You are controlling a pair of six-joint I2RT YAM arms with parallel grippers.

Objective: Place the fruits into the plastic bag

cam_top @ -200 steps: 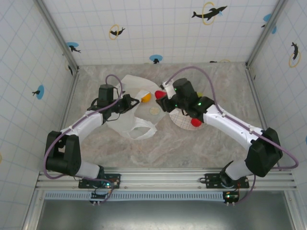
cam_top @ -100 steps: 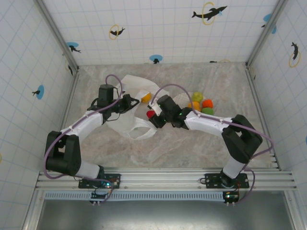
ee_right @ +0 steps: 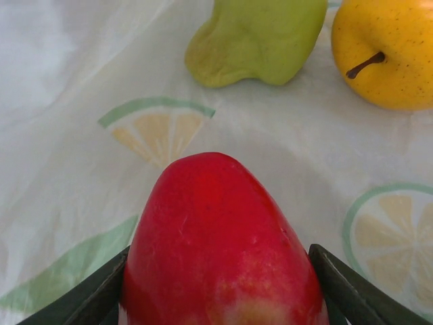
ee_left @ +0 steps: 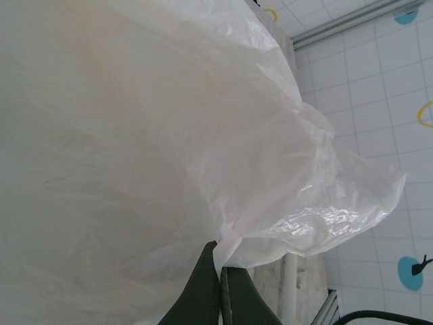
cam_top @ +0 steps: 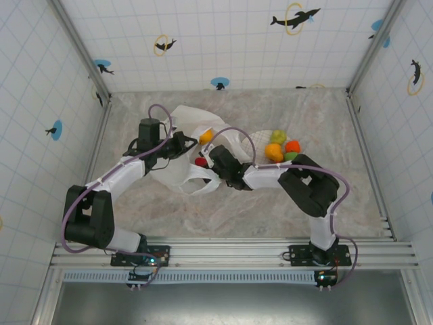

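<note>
Swung across to the plastic bag (cam_top: 177, 175), the right gripper (cam_top: 202, 162) clasps a red fruit (ee_right: 220, 250) at its mouth, whose rim the left gripper (ee_left: 220, 271) pinches tight, so lower well inside before letting go.

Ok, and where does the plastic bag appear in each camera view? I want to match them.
Top external: the plastic bag lies left of centre, between the arms.
Left wrist: it covers left and middle; the left fingers pinch its edge at the bottom.
Right wrist: it is the lemon-printed sheet behind the red fruit.
Landmark: the yellow fruit on the bag, in the top external and right wrist views.
</note>
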